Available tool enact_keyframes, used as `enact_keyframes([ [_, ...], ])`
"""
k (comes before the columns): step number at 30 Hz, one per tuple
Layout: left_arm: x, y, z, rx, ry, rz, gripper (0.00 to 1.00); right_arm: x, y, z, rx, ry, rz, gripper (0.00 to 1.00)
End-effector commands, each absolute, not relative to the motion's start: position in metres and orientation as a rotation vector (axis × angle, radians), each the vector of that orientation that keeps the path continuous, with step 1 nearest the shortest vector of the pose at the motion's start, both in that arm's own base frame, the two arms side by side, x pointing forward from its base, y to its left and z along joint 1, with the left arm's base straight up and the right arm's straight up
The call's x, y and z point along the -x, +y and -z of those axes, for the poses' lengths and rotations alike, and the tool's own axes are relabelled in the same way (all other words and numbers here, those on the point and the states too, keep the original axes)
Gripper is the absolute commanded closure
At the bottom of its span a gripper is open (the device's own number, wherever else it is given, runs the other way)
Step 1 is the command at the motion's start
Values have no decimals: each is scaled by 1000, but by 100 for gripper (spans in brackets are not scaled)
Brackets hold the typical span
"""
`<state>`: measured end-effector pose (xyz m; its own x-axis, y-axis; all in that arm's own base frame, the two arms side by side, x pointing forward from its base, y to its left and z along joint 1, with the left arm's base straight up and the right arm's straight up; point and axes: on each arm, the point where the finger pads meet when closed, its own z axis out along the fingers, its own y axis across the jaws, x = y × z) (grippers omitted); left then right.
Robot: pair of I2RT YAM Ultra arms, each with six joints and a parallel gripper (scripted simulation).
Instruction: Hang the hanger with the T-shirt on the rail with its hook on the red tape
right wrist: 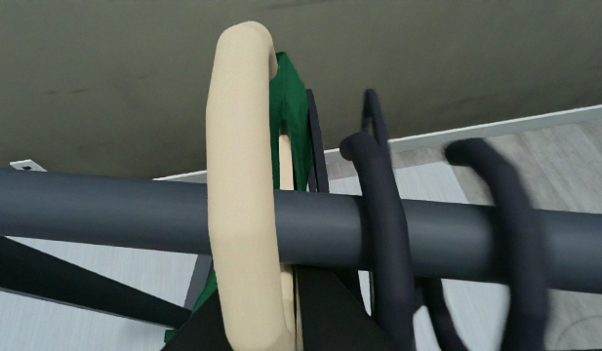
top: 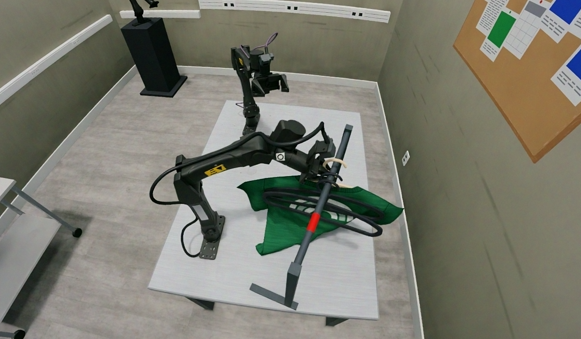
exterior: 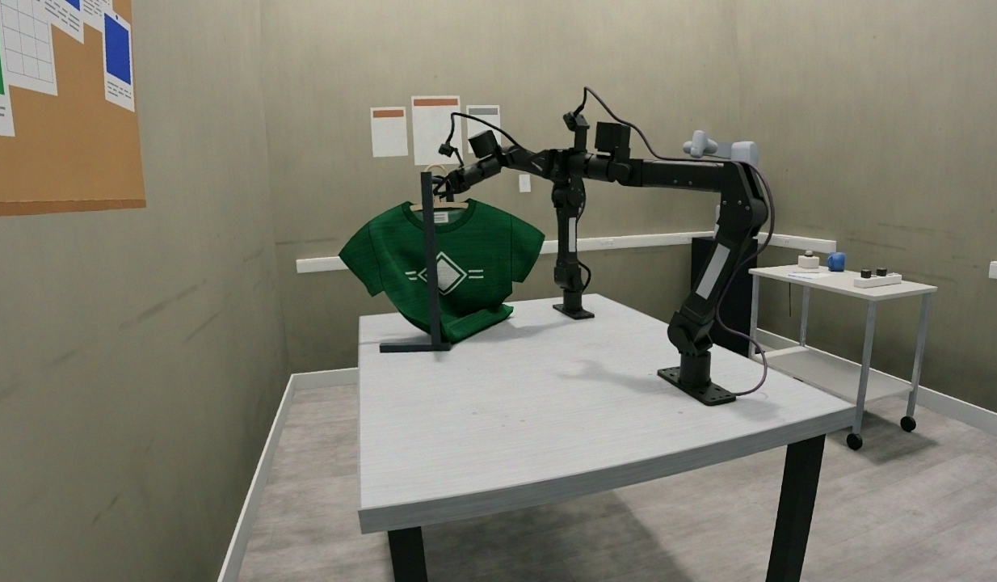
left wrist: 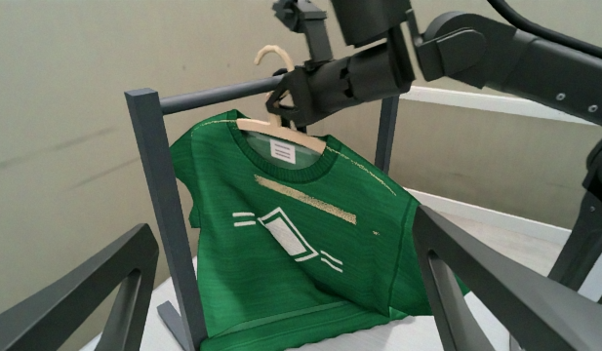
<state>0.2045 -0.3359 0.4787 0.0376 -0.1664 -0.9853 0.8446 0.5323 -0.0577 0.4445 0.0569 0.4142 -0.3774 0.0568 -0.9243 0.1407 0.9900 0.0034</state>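
The beige hanger [top: 336, 161] [left wrist: 313, 142] [right wrist: 242, 146] carries the green T-shirt [top: 279, 227] [exterior: 386, 253] [left wrist: 242, 273], whose lower hem is folded at the table. My right gripper [top: 321, 178] [left wrist: 270, 106] [right wrist: 296, 297] is shut on the hanger below its hook. The hook passes over the grey rail [top: 342, 147] [left wrist: 208, 98] [right wrist: 86, 207], its top above it, away from the red tape [top: 313, 221]. The collar looks roughly centred. My left gripper [top: 274, 87] [left wrist: 283, 226] is open and empty, away from the rack.
Dark hangers [top: 372, 230] [right wrist: 385, 219] hang on the rail between the beige hook and the red tape, close beside the hook and overlapping the shirt in the top view. The rack's end post [top: 290, 282] [exterior: 431, 289] [left wrist: 169, 210] stands on the table [top: 225, 278] [exterior: 487, 427].
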Motion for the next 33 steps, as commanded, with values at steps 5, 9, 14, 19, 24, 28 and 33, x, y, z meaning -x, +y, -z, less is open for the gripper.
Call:
enact_keyframes([
  [5, -201, -334, -498, -649, 1265, 885, 0, -427, 21, -456, -159, 1828, 61, 99],
  [9, -201, -334, -498, -649, 1265, 885, 0, -421, 1, -458, -148, 1816, 48, 99],
  [14, -201, -334, -498, -649, 1265, 885, 0, -411, -27, -455, -146, 1827, 53, 99],
  [19, -201, -334, -498, -649, 1265, 885, 0, -404, -43, -457, -125, 1825, 34, 99],
  [24, -201, -334, -498, -649, 1265, 885, 0, -398, -65, -458, -132, 1822, 46, 99],
  [28, -201, -334, -498, -649, 1265, 885, 0, -391, -86, -458, -143, 1821, 63, 99],
  [33, -201, -334, -498, -649, 1265, 885, 0, -388, -98, -463, -122, 1813, 49, 99],
])
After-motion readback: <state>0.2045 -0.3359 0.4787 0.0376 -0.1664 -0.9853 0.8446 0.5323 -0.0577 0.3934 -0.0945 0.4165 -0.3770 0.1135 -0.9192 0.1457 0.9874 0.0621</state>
